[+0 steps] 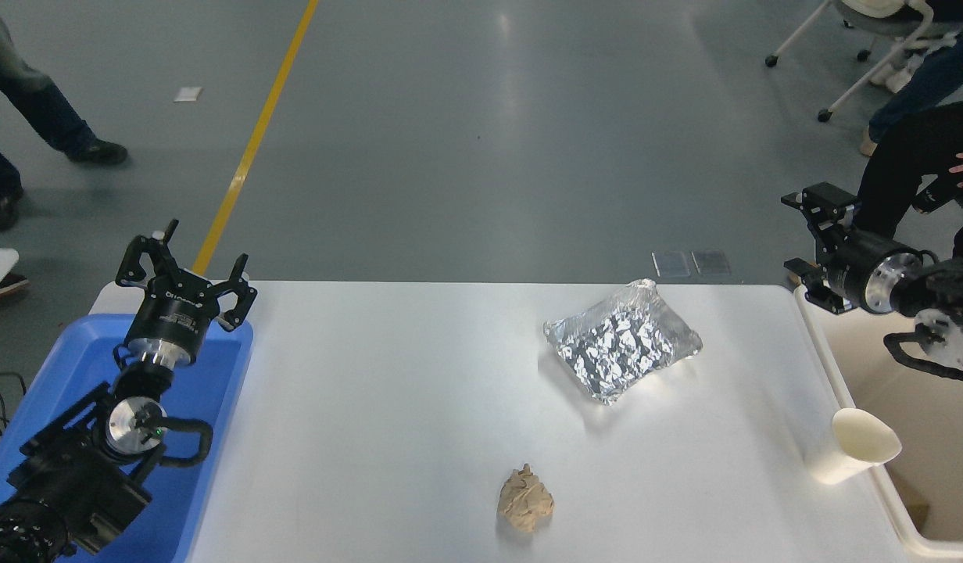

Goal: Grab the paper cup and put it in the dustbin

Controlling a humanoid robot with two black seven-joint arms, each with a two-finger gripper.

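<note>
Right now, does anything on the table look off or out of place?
The paper cup stands at the table's right edge, beside the dustbin, not in it. The right gripper is up by the far corner, holding nothing.

Paper cup [853,446] lower right on table [388,407], just beside dustbin [888,489] at right edge; foil tray [622,340] centre-right; paper wad [525,498] bottom centre; plastic tray [67,367] lower left.

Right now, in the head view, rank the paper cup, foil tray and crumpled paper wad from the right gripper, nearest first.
From the right gripper:
1. Paper cup, at the table's right edge beside the dustbin.
2. Foil tray, far centre-right; close to the cup's rank.
3. Crumpled paper wad, near centre, clearly farthest.
</note>
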